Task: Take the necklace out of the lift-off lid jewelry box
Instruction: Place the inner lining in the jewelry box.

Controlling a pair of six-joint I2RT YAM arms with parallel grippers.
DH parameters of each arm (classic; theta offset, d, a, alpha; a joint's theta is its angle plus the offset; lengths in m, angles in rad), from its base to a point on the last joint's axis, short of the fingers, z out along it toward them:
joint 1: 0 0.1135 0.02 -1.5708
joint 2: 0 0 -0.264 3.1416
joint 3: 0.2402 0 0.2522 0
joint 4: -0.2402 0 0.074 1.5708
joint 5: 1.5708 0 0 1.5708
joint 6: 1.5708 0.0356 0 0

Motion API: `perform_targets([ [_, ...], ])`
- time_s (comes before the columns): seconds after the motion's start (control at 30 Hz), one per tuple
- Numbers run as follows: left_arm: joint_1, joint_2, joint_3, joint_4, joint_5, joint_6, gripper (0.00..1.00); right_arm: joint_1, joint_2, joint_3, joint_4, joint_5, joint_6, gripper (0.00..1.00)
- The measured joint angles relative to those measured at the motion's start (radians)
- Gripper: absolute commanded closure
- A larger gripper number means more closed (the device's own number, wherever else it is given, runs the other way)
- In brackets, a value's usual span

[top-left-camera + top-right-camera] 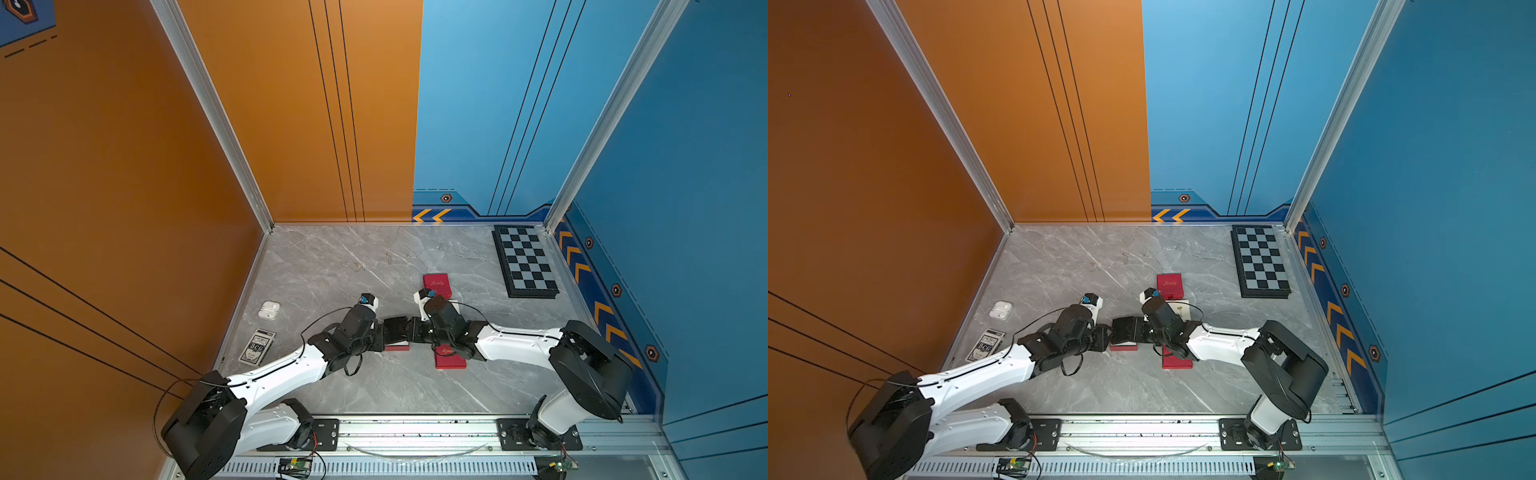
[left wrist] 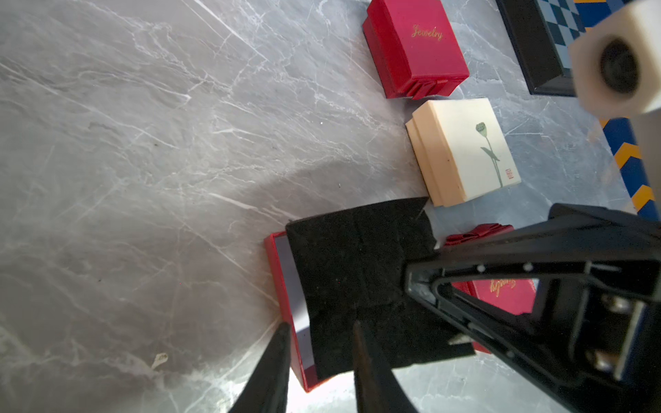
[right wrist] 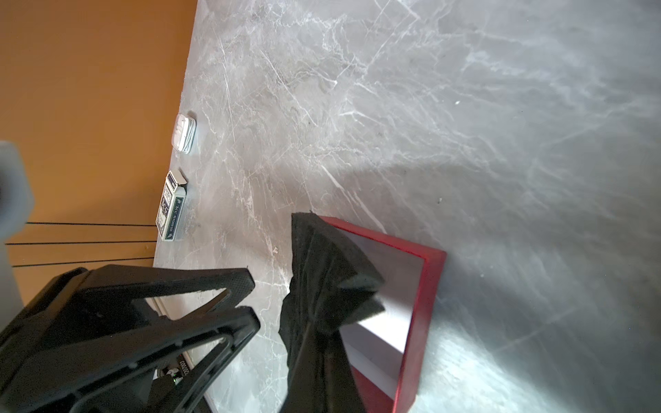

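Starting at the right gripper (image 2: 413, 277), its jaws are seen pressed together on one edge of a black square foam pad (image 2: 357, 257), which is held tilted, one side raised above a shallow red cardboard jewelry box base (image 2: 282, 286). In the right wrist view the white inner floor of the base is exposed beneath the raised pad. The left gripper (image 2: 320, 325) is held near the wall on its own arm's side with its fingers partly apart: both fingertips are in the air beside the box, short of the pad's edge, and the gap is wider than the wall. The necklace cannot be made out on the pad or in the base. The matching red lift-off lid (image 2: 504, 289), lettered "Jewelry" in gold, is laid just beside the base on the grey marble table (image 2: 143, 143). Farther off, a cream square box printed with a green flower (image 2: 461, 150) and a closed red jewelry box (image 2: 415, 46) are placed side by side. A black-and-grey chequered board (image 1: 525, 262) is set at the far right corner.
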Motion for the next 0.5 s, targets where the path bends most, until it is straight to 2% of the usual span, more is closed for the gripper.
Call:
perform_targets([
  [0.5,-0.019,0.09,0.064,0.001,0.015,0.022,0.71,0.01,0.053,-0.011,0.045,0.0,0.018,0.98],
])
